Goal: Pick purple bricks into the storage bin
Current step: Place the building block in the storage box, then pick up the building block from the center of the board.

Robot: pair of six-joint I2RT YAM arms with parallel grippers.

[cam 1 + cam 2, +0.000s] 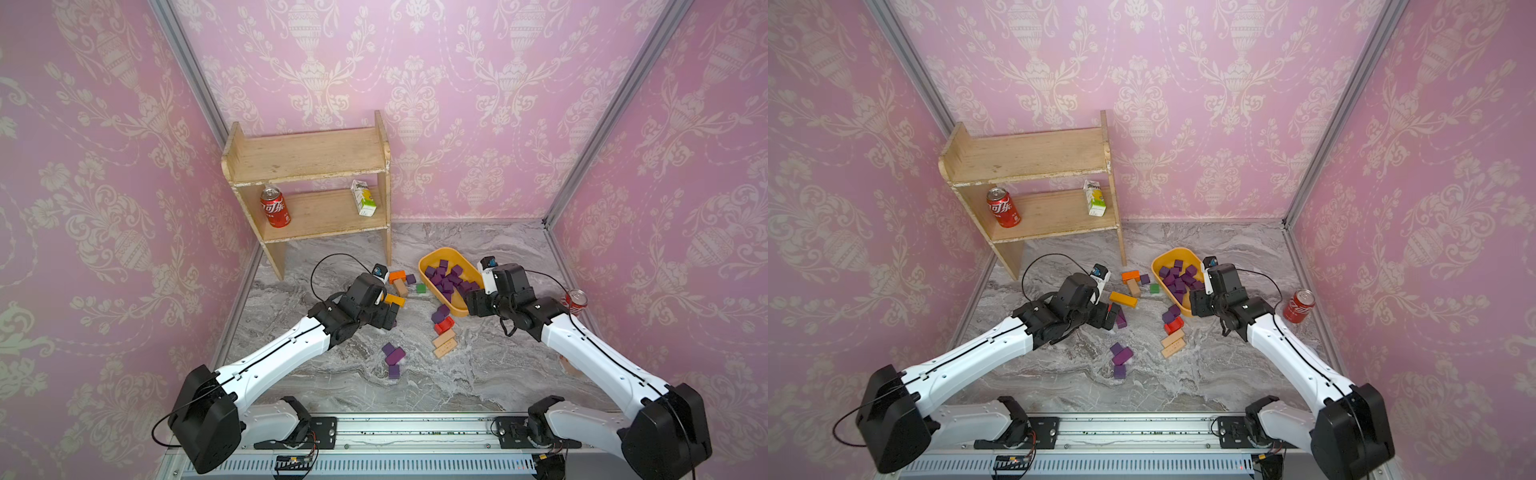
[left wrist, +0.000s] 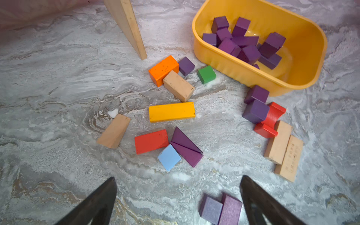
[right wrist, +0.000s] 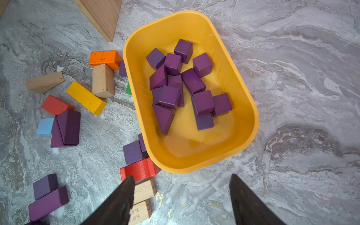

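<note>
purple bricks (image 3: pixel 176 85) (in bin (image 3: pixel 194 157)) lie beyond right fingers (image 3: pixel 245 202).

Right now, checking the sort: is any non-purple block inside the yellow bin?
No, the storage bin holds only purple bricks in the right wrist view.

Both top views look down from high above the arms' bases toward the back wall, taking in the whole marbled surface (image 1: pixel 415 386), the wooden shelf (image 1: pixel 307 158) and both arms. Each wrist camera hangs close over the surface, looking past its own left hand (image 2: pixel 178 178) or right hand (image 3: pixel 182 176). Both wrist views share the storage bin (image 2: pixel 233 66) and the orange block (image 2: pixel 163 68) beside it.
</note>
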